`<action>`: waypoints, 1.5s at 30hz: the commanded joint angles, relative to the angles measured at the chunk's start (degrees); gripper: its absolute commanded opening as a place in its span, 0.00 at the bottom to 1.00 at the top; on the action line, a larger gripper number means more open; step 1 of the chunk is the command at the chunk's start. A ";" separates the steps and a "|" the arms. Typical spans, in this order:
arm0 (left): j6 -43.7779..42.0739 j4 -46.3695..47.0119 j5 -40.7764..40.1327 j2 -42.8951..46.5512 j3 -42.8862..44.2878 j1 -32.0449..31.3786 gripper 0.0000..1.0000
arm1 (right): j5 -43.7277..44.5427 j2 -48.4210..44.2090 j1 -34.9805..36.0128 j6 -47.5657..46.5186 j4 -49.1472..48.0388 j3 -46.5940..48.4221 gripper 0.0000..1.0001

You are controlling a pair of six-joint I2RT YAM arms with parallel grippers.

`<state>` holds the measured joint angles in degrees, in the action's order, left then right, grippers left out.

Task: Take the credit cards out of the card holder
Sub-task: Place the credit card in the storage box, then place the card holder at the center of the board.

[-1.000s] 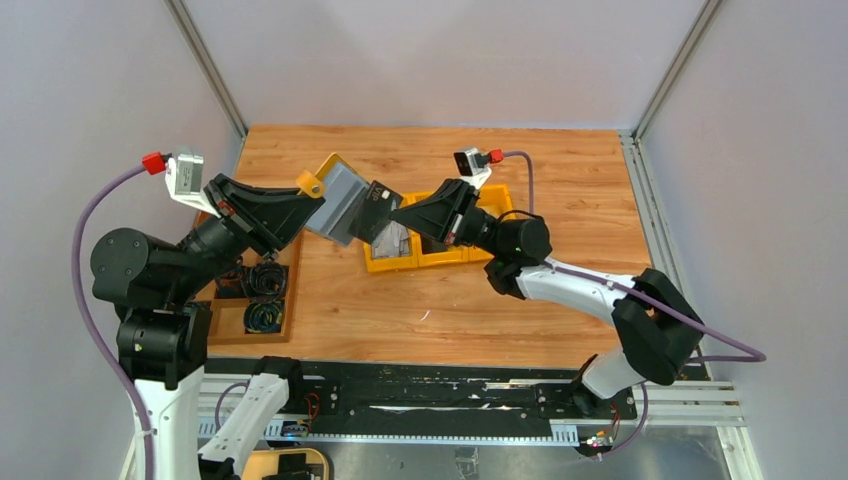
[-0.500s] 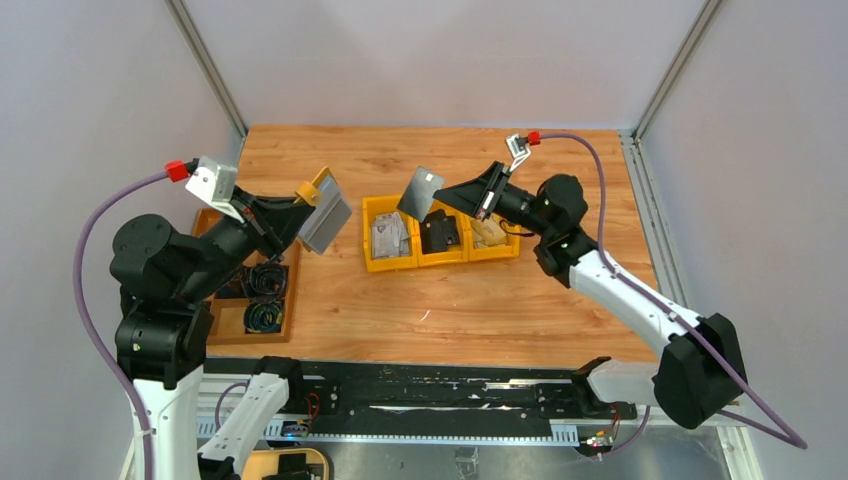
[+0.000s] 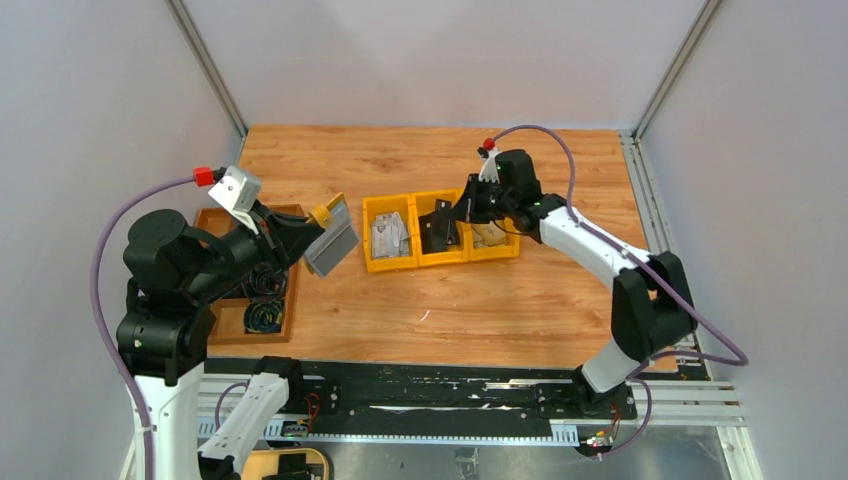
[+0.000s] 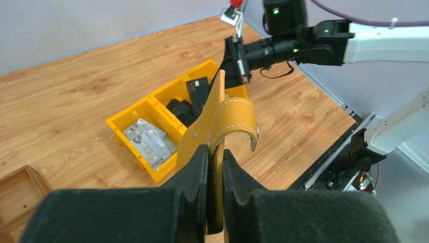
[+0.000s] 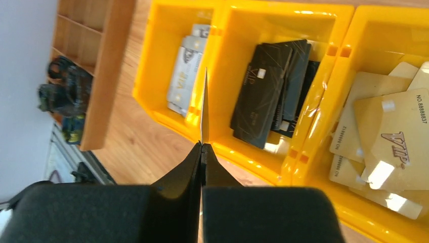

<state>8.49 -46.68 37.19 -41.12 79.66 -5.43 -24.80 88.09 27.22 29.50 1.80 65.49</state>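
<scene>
Wood-grain tabletop (image 3: 560, 290) between pale walls, with a row of three yellow bins (image 3: 440, 260) at centre and a brown tray (image 3: 215, 215) to the left. The left gripper (image 4: 216, 152) is clamped on one edge of the card holder (image 4: 222, 119), which it carries clear of the surface between tray and bins, its snap tab curled over the top. The right gripper (image 5: 202, 147) is pinched tight on a single card (image 5: 204, 109), seen edge-on above the wall dividing the bin of silver cards (image 5: 184, 66) from the bin of black cards (image 5: 273, 86); gold cards (image 5: 389, 131) fill the third. Step in hand, by my reading: one card is out and is being sorted into a bin. Its dark face is visible from the left wrist — it is a black card. The next move calls for shifting it squarely over the matching bin before the jaws part, then going back to the holder; whether more cards remain inside cannot be determined from these views.
</scene>
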 commanded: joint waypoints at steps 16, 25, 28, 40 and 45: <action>-1.27 -2.14 12.49 0.36 -0.78 -0.12 0.00 | 3.46 15.80 0.94 -10.31 7.80 11.98 0.00; -4.54 -6.28 16.71 -1.96 -3.05 -0.11 0.00 | 4.96 13.67 1.87 -11.50 8.63 11.89 0.13; -4.69 -6.25 18.47 -2.04 -4.19 -0.11 0.00 | 5.86 12.62 1.93 -11.39 8.95 11.45 0.16; -5.02 -6.48 26.00 -7.97 -12.12 -2.02 0.00 | -3.12 -2.08 2.64 -9.82 4.76 6.49 0.47; -5.74 -6.59 25.39 -15.86 -14.45 -10.20 0.00 | -0.67 -8.82 2.47 -8.59 4.80 2.01 0.51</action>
<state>3.64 -53.71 60.49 -51.86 66.57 -10.11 -26.26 82.89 29.23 19.79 6.20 71.57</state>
